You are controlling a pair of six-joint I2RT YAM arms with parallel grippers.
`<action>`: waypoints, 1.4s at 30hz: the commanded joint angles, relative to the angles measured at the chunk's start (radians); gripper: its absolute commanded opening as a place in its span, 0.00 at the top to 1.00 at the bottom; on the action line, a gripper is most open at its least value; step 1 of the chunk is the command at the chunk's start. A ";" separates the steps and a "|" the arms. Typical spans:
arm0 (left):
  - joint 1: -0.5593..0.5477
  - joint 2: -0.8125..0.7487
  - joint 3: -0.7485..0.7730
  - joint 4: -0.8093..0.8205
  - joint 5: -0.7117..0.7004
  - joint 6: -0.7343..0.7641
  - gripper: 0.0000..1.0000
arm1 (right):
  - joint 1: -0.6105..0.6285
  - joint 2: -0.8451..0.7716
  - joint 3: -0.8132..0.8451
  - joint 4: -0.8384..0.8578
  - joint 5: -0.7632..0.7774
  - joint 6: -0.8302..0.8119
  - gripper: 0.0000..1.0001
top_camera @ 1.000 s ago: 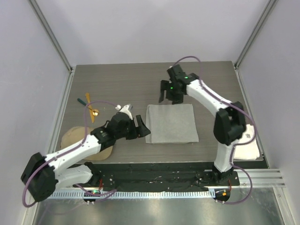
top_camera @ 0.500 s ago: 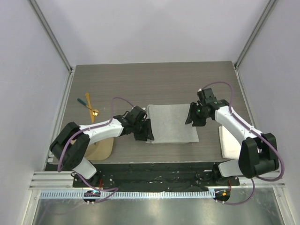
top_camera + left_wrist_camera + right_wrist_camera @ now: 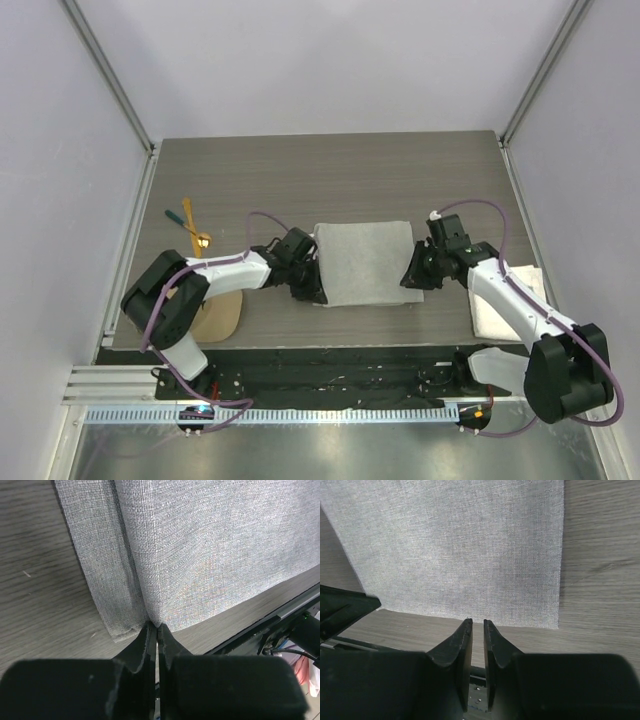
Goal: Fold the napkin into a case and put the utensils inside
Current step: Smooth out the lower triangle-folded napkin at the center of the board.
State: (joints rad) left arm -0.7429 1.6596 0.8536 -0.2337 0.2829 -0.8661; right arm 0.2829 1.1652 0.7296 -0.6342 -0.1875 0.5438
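**Grey napkin [image 3: 365, 262] with a gripper at each near corner**

Finely woven and roughly square, it lies flat mid-table on the dark wood-grain table [image 3: 300, 180]. At its 7 o'clock corner the left gripper [image 3: 154, 626] has its black jaws pressed together on a puckered fold. At 4 o'clock the right gripper [image 3: 476, 622] has its jaws a slit apart at the hem; whether they grip, I can't tell. The slender utensils [image 3: 190, 225] lie crossed at 10 o'clock.

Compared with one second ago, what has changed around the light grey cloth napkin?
The left gripper moved right to the near-left corner of the light grey cloth napkin and closed on it. The right gripper came from the far edge to the near-right corner, jaws narrowing. Napkin and shiny gold spoon stayed put.
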 commanded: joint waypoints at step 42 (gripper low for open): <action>0.067 -0.092 -0.059 0.228 0.052 -0.188 1.00 | 0.345 -0.068 -0.202 0.278 0.134 0.266 0.99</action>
State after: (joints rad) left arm -0.6575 1.5784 0.7681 -0.0608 0.3580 -0.9985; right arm 0.6216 1.1271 0.5808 -0.3832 -0.1246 0.7189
